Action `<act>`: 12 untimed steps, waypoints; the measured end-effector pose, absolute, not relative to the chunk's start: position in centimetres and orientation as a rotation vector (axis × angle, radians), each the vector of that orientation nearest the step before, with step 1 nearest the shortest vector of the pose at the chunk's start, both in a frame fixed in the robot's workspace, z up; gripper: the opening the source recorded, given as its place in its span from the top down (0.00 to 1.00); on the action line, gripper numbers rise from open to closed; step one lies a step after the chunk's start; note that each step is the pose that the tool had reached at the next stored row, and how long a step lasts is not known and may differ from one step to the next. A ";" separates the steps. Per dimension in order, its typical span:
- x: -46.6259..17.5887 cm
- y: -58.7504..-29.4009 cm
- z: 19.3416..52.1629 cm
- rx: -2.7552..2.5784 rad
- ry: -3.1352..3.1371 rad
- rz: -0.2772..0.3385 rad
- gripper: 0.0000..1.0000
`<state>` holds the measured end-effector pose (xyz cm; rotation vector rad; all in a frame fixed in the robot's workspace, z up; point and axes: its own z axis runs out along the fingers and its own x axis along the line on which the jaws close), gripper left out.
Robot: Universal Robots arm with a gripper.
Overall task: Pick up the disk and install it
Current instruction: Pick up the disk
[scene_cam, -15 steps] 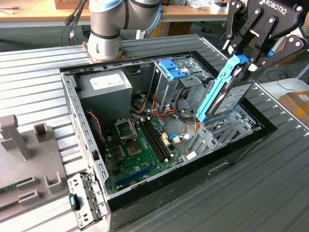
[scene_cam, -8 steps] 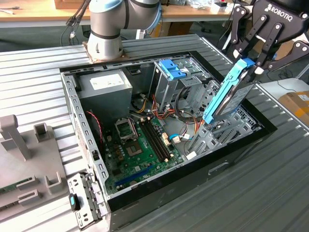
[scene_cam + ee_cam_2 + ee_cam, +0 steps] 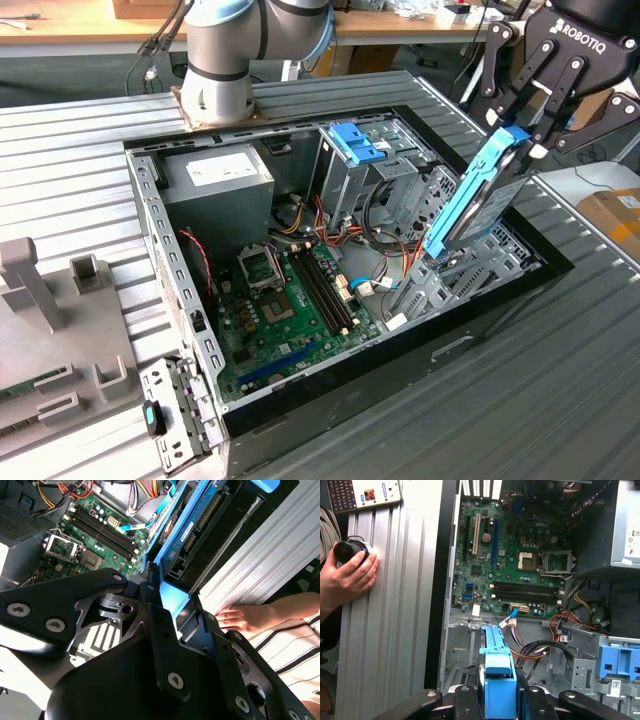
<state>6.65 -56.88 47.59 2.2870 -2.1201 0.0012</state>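
Ribbed metal table (image 3: 560, 400), open computer case (image 3: 400, 375); overhead, wrist pointing down, jaws tight on slanted disk (image 3: 475, 195).

Probably a robotics lab: a robot arm (image 3: 222, 60) mounted on a ribbed metal bench (image 3: 80, 160) beside an opened computer case (image 3: 480, 335).

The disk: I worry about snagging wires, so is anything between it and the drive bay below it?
Nothing visible does. The gripper holds the disk tilted, its lower end at the metal bay; the cable bundle lies beside it, toward the motherboard. What lies directly under the disk is hidden.
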 end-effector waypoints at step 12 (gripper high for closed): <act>7.2 -56.9 46.6 2.231 -2.177 0.002 0.63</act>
